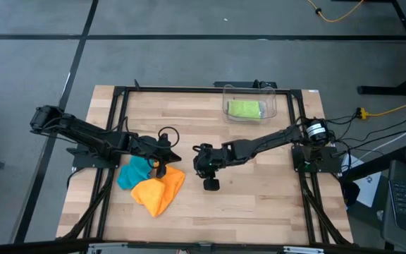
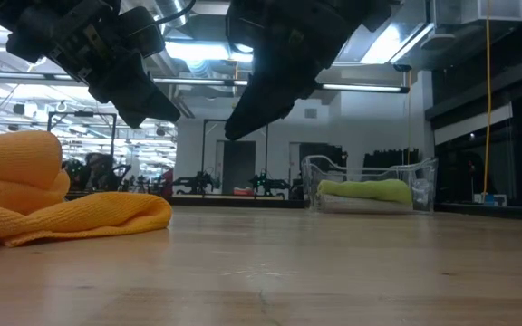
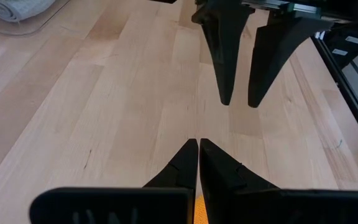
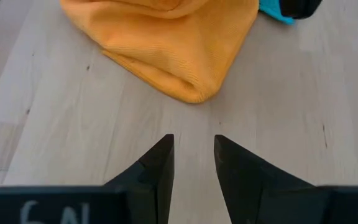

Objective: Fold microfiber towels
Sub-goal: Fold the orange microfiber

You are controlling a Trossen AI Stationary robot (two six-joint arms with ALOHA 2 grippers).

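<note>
The counter (image 1: 259, 190) is pale wood in butcher-block strips, framed by black rails. On it, the orange towel (image 1: 161, 192) is a bright, even orange, plain and without pattern. Touching it on the side away from the clear plastic bin (image 1: 249, 102), the teal blue towel (image 1: 134, 173) shows a solid blue-green. Inside the bin lies the lime green towel (image 1: 244, 109), a yellowish green. Both arms are black, and so are the left gripper (image 1: 169, 156) and the right gripper (image 1: 198, 153) fingers. The floor (image 1: 189, 42) around is grey with black lines.
</note>
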